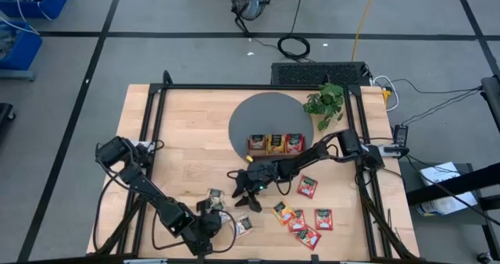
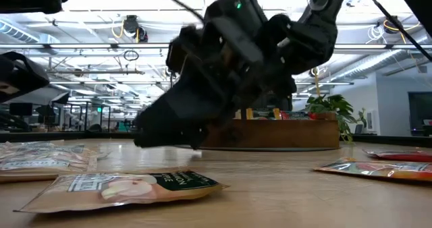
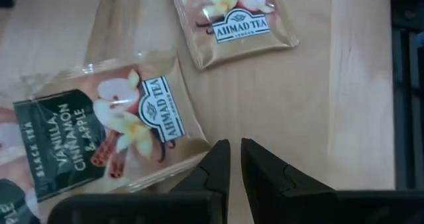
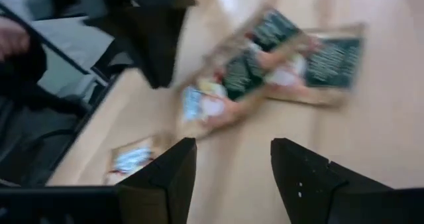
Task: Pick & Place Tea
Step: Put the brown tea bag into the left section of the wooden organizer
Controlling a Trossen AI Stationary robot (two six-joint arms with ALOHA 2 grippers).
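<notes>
Beige tea sachets lie flat on the table near its near edge (image 1: pixel 215 195) (image 1: pixel 244 226), and several red and orange ones lie to the right (image 1: pixel 307 187) (image 1: pixel 297 219) (image 1: pixel 323 219). My right gripper (image 1: pixel 242 192) is open and hangs above the table left of the red sachets; its wrist view shows beige sachets (image 4: pixel 265 71) ahead of the open fingers (image 4: pixel 232 177). My left gripper (image 1: pixel 205 226) is shut low over the near edge, beside a beige sachet (image 3: pixel 106 131) and short of another (image 3: pixel 232 18). In the low view the right gripper (image 2: pixel 202 93) hovers behind a beige sachet (image 2: pixel 128 185).
The brown wooden tray (image 1: pixel 275 144) sits on a grey round mat (image 1: pixel 258 112) toward the far side, with sachets in its three compartments. A small green plant (image 1: pixel 326 104) stands at the far right. Bare wood spreads across the table's left half (image 1: pixel 180 131).
</notes>
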